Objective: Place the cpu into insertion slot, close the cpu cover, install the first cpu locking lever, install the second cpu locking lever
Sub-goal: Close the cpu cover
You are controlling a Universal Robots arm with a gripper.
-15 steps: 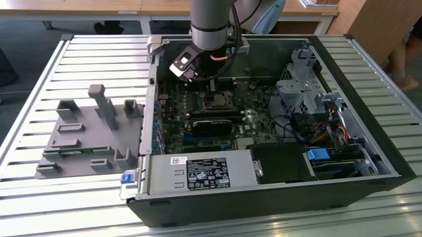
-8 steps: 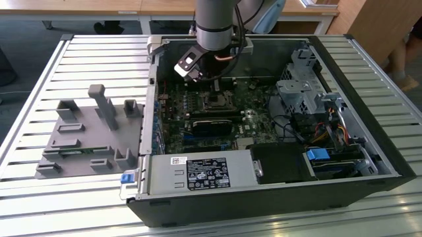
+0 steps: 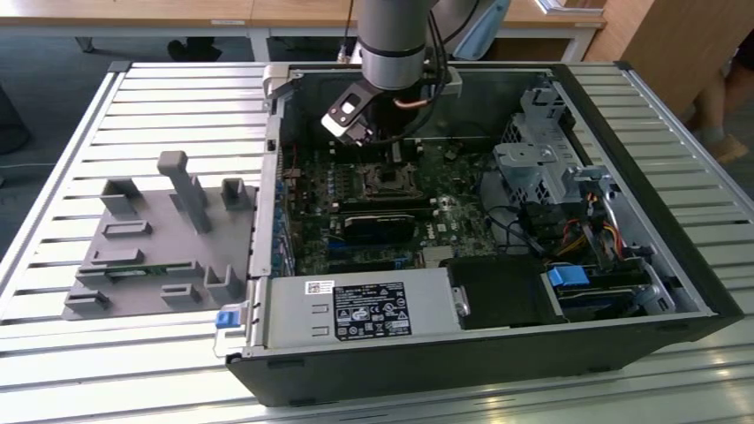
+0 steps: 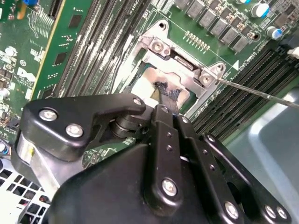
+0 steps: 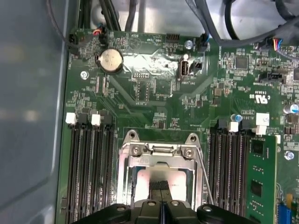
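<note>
Gripper (image 4: pixel 166 91) status: the two fingers are pressed together with nothing between them. In the second wrist view I see their dark tips resting on the silvery top of the cpu (image 4: pixel 145 83). The cpu lies in the insertion slot (image 3: pixel 383 184), and the cpu cover (image 5: pixel 156 162) lies flat around it as a silver frame. A thin lever rod (image 5: pixel 204 175) runs alongside the socket; I cannot tell whether it is latched.

The first wrist view adds the board beyond the socket: a coin cell (image 5: pixel 110 59), black memory slots (image 5: pixel 91 168) on both sides, and one green memory module (image 5: pixel 259 177). The exterior view adds the arm (image 3: pixel 395 35) reaching into the open computer case (image 3: pixel 659 336), a grey moulded fixture (image 3: pixel 154 256) on the slatted table (image 3: pixel 71 132), and the grey power supply (image 3: pixel 353 309).

Obstructions: in both wrist views the gripper's black body covers part of the socket.

Markings: the power supply carries a black label with white print, and the board carries white lettering.
</note>
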